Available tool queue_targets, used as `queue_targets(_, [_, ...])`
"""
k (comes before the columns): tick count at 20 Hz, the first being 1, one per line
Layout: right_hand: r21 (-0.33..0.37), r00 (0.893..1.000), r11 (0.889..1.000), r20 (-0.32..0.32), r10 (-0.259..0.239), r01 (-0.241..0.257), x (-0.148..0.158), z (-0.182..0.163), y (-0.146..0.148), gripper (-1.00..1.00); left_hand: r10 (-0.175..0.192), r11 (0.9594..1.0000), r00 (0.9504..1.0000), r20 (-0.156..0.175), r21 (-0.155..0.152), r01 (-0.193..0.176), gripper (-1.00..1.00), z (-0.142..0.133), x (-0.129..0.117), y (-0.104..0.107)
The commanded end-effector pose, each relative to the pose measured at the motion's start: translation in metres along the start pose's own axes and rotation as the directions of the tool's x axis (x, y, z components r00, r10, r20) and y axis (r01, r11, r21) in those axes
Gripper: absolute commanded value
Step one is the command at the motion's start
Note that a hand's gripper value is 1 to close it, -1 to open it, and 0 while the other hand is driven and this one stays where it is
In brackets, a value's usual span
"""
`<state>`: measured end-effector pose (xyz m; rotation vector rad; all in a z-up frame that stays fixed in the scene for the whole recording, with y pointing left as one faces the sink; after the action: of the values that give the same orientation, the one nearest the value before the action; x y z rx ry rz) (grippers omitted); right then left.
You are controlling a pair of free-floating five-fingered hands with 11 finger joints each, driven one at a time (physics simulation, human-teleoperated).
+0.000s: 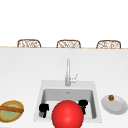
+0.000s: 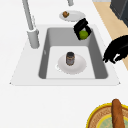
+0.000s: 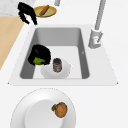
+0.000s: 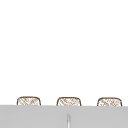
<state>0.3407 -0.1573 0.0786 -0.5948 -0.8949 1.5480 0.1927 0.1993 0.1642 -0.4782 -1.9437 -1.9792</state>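
A white bench (image 1: 22, 70) carried the sink (image 1: 41, 91), three chairs (image 1: 68, 44) behind. From the front, a red ball (image 1: 67, 114) hid the basin's middle; the left hand (image 1: 43, 108) hung beside it, fingers curled on nothing. From the left, the right hand (image 2: 81, 27) gripped a lime (image 2: 83, 34) above the basin, a jar (image 2: 70, 58) on a plate (image 2: 77, 67) below. From the right, a plate (image 3: 32, 110) with a pastry (image 3: 60, 109) lay near.

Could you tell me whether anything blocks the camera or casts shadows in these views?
Front view: a red sphere covers the sink's near half, between left hand and right hand. Side views: flat, even light, hardly any shadow under the jar.
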Motion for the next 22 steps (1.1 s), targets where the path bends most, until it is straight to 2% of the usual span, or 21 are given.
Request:
queue_targets(1, [-0.005, 1.0, 1.0, 0.016, -0.021, 0.021, 0.011, -0.033, 0.004, 1.0, 0.0, 1.0, 1.0, 0.0, 0.0, 0.0, 0.0, 0.0, 0.0, 0.0])
queue_targets(6, [-0.019, 1.0, 1.0, 0.015, -0.006, 0.007, 0.025, -0.058, 0.031, 1.0, 0.0, 1.0, 1.0, 0.0, 0.0, 0.0, 0.0, 0.0, 0.0, 0.0])
queue_targets(10, [-0.058, 0.999, 0.998, -0.005, 0.037, -0.037, 0.04, -0.073, 0.051, 1.0, 0.0, 1.0, 1.0, 0.0, 0.0, 0.0, 0.0, 0.0, 0.0, 0.0])
queue_targets(17, [-0.049, 0.999, 0.998, -0.013, 0.034, -0.034, 0.064, -0.093, 0.077, 1.0, 0.0, 1.0, 1.0, 0.0, 0.0, 0.0, 0.0, 0.0, 0.0, 0.0])
queue_targets(22, [-0.072, 1.0, 0.997, -0.003, 0.026, -0.027, 0.065, -0.099, 0.091, 1.0, 0.0, 1.0, 1.0, 0.0, 0.0, 0.0, 0.0, 0.0, 0.0, 0.0])
